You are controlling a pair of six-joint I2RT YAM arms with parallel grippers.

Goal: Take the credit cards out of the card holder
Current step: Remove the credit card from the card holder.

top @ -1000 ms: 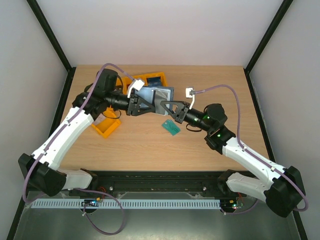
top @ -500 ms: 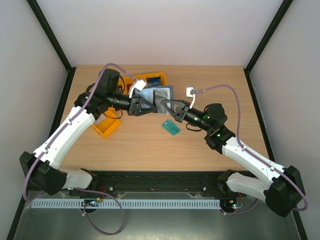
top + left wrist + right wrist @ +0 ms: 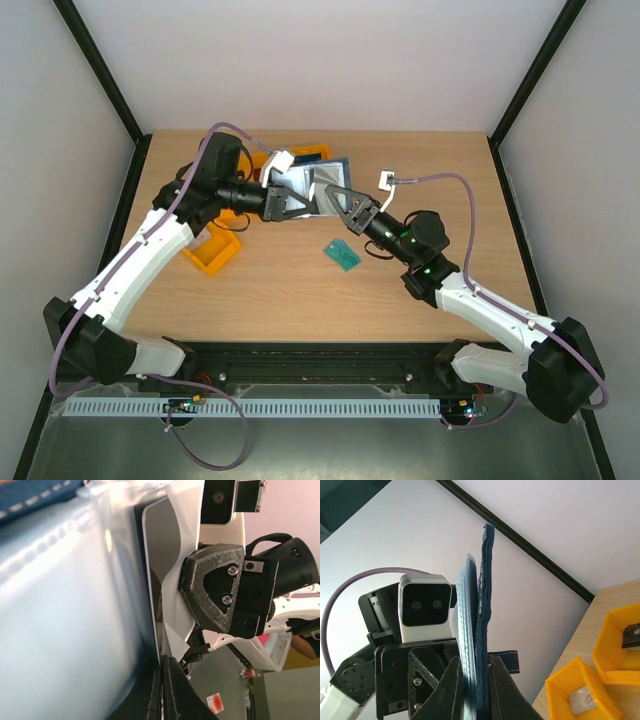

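Hanging over the table [image 3: 430, 170], the card holder [image 3: 325, 176] is clamped upright in the right gripper [image 3: 472, 680]. The left gripper [image 3: 161, 685] pinches a grey card [image 3: 161, 550] in its sleeve. Orange bins [image 3: 205, 265] sit nearby, and a green card [image 3: 343, 254] lies on the wood.

Card holder [image 3: 300, 178]: we see it raised toward the rear of the surface [image 3: 300, 300], between the left gripper [image 3: 162, 677] and the right gripper [image 3: 476, 675], whose jaws clamp it.
Credit card [image 3: 154, 565]: its edge sits in the left jaws.
Rear bin [image 3: 308, 153]: behind the holder.
Left bin [image 3: 212, 257]: beside the left arm.
Lone card [image 3: 343, 254]: on the surface, before the holder.
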